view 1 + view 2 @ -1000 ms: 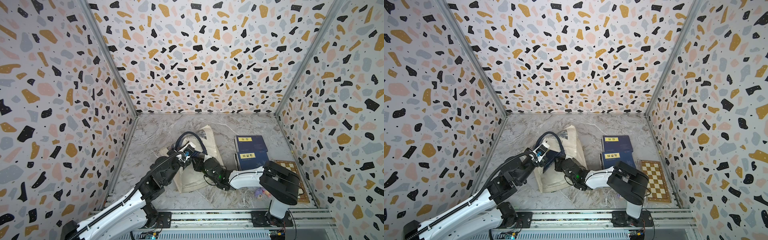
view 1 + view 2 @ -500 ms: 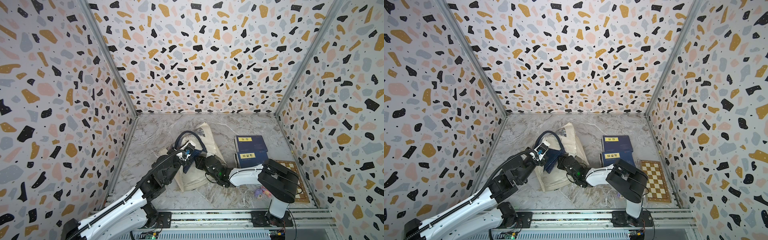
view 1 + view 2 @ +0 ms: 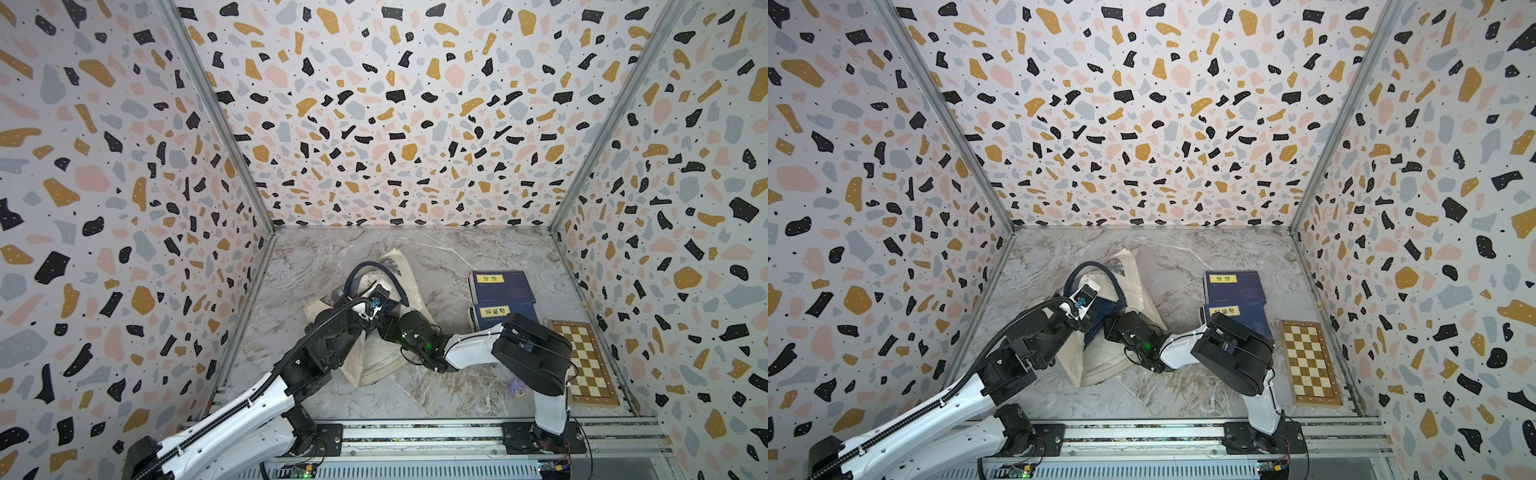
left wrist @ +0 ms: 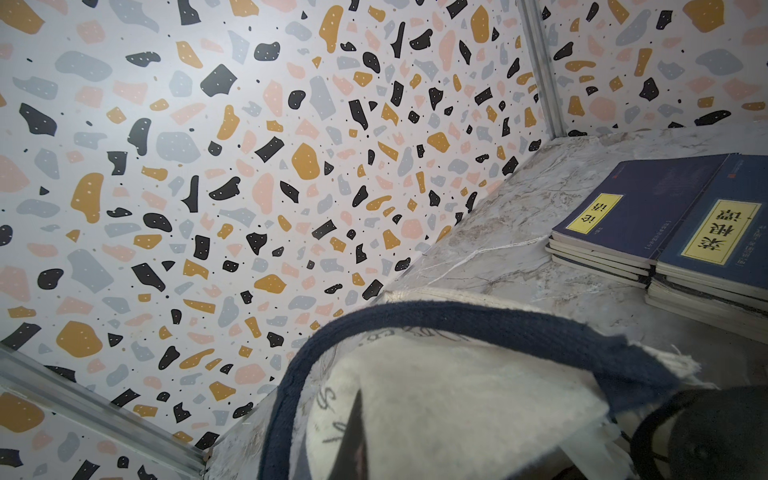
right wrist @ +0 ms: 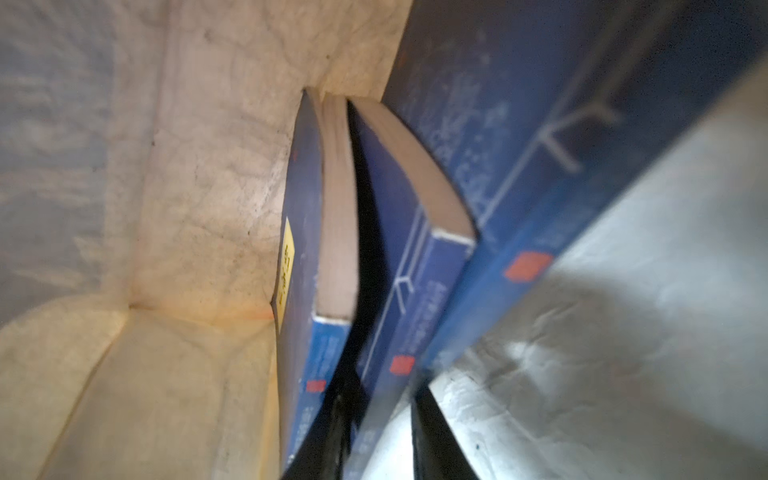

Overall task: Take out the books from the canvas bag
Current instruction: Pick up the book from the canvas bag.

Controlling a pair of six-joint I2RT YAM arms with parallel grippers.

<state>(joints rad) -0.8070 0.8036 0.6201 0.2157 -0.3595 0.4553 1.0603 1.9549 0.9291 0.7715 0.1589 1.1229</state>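
Right wrist view: right pincer straddles a navy paperback book in the cream canvas bag, grip uncertain; left pincer clenches its rim. A square squeeze, then a straight withdrawal, seems best.

Right gripper was half hidden inside canvas bag in both top views; whether it gripped books was unclear. Book titles were blurred, unreadable.

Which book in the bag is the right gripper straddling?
The middle book of three in the bag: one fingertip is in the gap beside the yellow-labelled book, the other between it and the third book.
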